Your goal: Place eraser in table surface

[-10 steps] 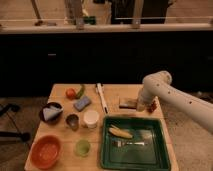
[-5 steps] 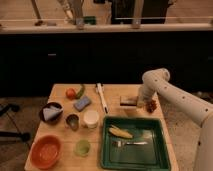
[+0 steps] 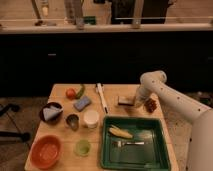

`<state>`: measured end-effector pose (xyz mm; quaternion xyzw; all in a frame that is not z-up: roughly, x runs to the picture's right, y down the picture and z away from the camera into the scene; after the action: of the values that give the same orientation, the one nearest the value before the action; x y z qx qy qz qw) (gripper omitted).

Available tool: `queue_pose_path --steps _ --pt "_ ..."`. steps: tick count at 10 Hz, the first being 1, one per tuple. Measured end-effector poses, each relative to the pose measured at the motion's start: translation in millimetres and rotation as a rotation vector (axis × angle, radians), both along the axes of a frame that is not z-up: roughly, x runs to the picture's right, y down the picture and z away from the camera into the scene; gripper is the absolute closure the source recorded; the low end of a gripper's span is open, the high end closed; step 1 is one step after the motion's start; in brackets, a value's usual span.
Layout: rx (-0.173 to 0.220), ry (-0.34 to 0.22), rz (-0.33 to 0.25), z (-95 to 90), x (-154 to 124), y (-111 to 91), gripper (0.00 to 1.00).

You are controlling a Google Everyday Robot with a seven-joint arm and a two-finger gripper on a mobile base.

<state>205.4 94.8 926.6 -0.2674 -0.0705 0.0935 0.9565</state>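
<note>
The white arm point(image 3: 172, 97) is reaching in from the right and bending down over the far right part of the counter point(image 3: 62, 92), a light tan wooden square top. Its pincer point(image 3: 138, 103) is sitting low at the right end of the eraser point(image 3: 125, 100), with the fingers drawn together on it. The eraser, a small flat dark block with a pale edge, is held by the pincer just above the counter, sticking out to its left.

Just to the right of the pincer, a small reddish thing point(image 3: 150, 104) is resting on the wood. In front of the pincer, toward the near edge, a green tray point(image 3: 156, 150) is holding a yellowish piece of food point(image 3: 120, 132) and a fork point(image 3: 129, 143).

Further left of the pincer, beyond the eraser, a long thin white stick point(image 3: 102, 97) is lying lengthwise, and a blue-grey block point(image 3: 82, 103) is lying beside it. A red and green vegetable pair point(image 3: 75, 92) is sitting well to the left near the far edge. A white round lid or cup point(image 3: 90, 118), a small metal cup point(image 3: 73, 121) and a dark bowl point(image 3: 51, 112) are standing to the left and nearer. An orange bowl point(image 3: 46, 150) and a small green cup point(image 3: 82, 147) are sitting at the near left corner, well apart from the pincer.
</note>
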Motion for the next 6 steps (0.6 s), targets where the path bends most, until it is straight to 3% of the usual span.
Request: queue_pose_path --steps 6 --pt "0.026 0.015 0.041 16.6 -13.7 3.4 0.96"
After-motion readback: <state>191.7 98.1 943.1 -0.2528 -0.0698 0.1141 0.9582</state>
